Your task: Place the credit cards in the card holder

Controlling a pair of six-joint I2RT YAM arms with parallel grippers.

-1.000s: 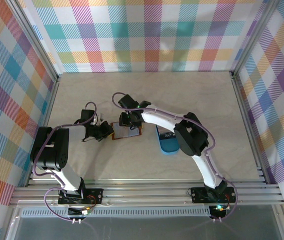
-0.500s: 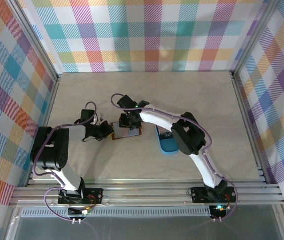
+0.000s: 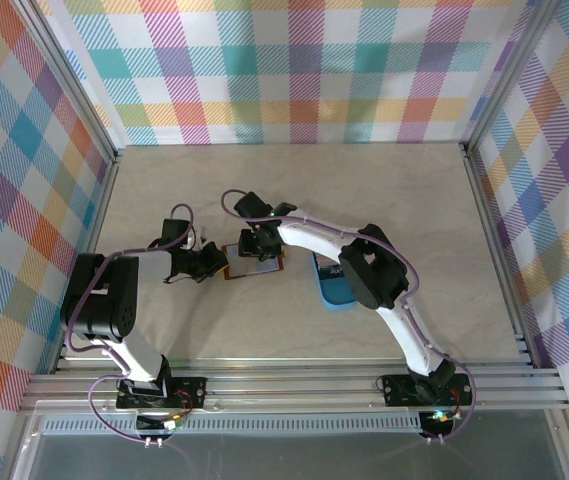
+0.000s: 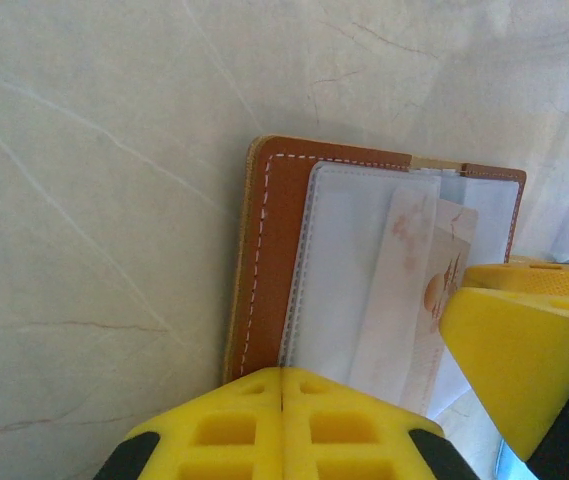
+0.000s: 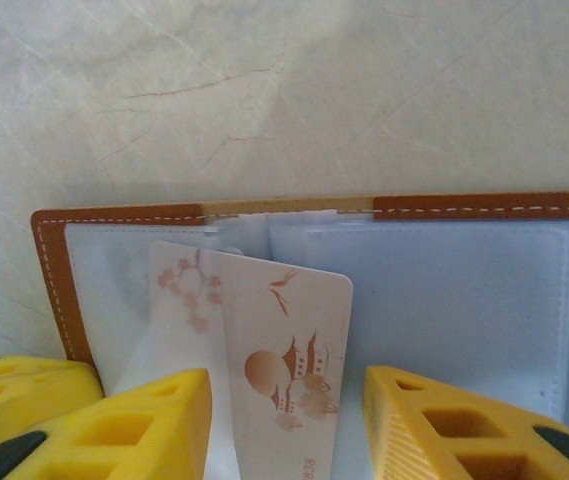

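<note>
The card holder lies open on the table, brown leather rim around clear sleeves. A pale credit card printed with a temple and blossoms sits part way in a sleeve, its left part under the plastic. My right gripper stands open astride that card, with a gap between the card's right edge and the right finger. My left gripper is shut, its tips together on the near edge of the card holder. The card shows there too, beside a right gripper finger.
A blue oval tray stands just right of the card holder, under the right arm's forearm. Aluminium rails and plaid walls enclose the table. Bare tabletop stretches behind the card holder.
The right gripper's jaws have narrowed a little around the card, and the right arm has shifted slightly left. The left arm and the card holder have stayed put.
</note>
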